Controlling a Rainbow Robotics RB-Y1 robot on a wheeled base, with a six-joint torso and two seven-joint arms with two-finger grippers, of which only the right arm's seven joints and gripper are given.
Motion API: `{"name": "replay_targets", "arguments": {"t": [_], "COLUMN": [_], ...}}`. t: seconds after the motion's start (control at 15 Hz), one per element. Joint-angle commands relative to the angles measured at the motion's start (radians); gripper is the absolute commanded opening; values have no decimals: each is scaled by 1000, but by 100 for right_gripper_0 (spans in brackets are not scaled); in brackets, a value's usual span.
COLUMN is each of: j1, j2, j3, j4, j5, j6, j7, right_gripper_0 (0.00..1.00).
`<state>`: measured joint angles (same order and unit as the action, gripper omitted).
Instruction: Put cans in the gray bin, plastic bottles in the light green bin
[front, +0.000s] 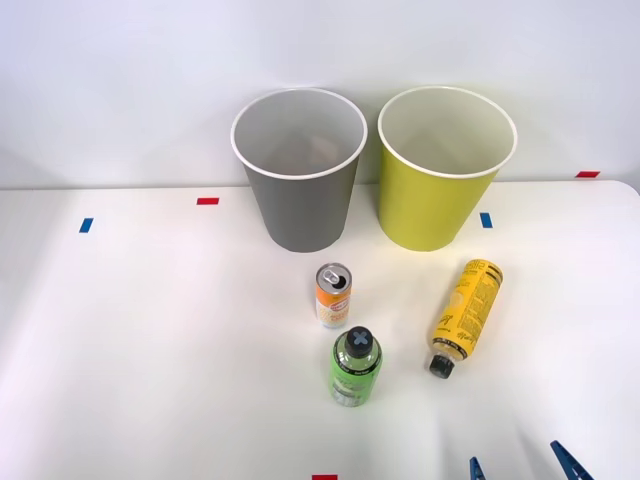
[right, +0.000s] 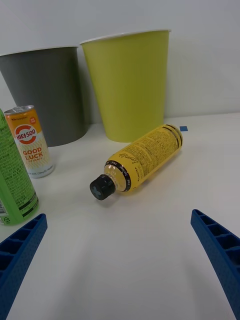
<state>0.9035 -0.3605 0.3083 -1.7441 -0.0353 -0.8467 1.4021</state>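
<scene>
White table (front: 150, 340); yellow bottle (right: 142, 157) lies ahead of spread fingers (right: 217, 250).

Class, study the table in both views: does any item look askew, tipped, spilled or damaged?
The yellow bottle lies on its side, cap toward the robot, in front of the light green bin. The green bottle and can stand upright. No spill or damage shows, and the bottle's cap is on.

One can (front: 333, 295), two bottles (yellow (front: 464, 314), green (front: 355, 367)), two bins (gray (front: 299, 168), lime (front: 441, 165))
</scene>
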Motion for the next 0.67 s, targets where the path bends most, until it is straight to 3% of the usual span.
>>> {"name": "replay_targets", "arguments": {"t": [0.07,0.67], "j1": [0,0], "j2": [0,0], "j3": [0,0], "j4": [0,0], "j5": [0,0], "j6": [0,0], "j7": [0,0], "right_gripper_0": [100,100]}}
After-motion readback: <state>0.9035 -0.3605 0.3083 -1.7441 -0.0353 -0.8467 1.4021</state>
